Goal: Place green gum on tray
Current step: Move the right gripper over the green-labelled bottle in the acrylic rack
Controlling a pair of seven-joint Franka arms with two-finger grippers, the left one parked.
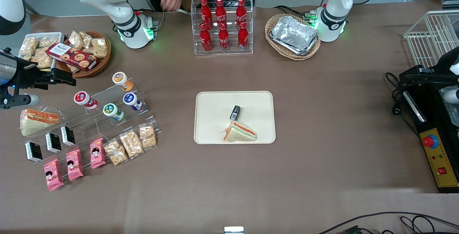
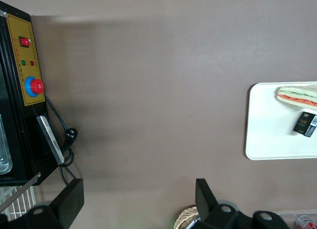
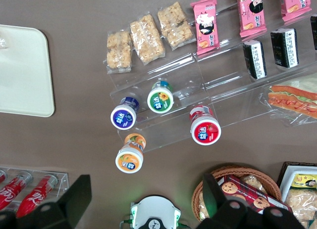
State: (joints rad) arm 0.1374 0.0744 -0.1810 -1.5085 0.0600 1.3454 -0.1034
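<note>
The gripper (image 1: 70, 80) hangs in the air at the working arm's end of the table. It is by the round basket (image 1: 102, 63) of snack bags and higher up than the clear stand (image 1: 107, 119). In the right wrist view its two black fingers (image 3: 74, 199) are wide apart with nothing between them. It is open and holds nothing.

A wrapped sandwich (image 1: 37, 119) lies by the stand, at the edge of the frame. Three small black packs (image 1: 53, 142) and three pink packs (image 1: 73, 164) sit in rows nearer the front camera.

Next comes the red-lidded bottle (image 1: 83, 98) on the stand. The green gum (image 1: 111, 110) stands upright on the stand too, a step lower. It is between the red-lidded bottle and the purple-blue-lidded bottle (image 1: 129, 99). The gripper is apart from it and does not touch it. From the wrist, the green gum (image 3: 160, 99) shows its round lid just beside the purple-blue one. The orange-lidded bottle (image 1: 119, 78) is on the top step. Bags of crackers (image 1: 131, 143) lie nearer the front camera than the green gum.

The tray (image 1: 208, 133) is in the middle of the frame, well apart from the stand. A small black box (image 1: 235, 112) and a cut sandwich (image 1: 239, 133) lie on it.

Red cola bottles (image 1: 222, 26) stand in a clear rack in the upper middle. Beside them, silver foil trays (image 1: 294, 35) rest in a basket.
</note>
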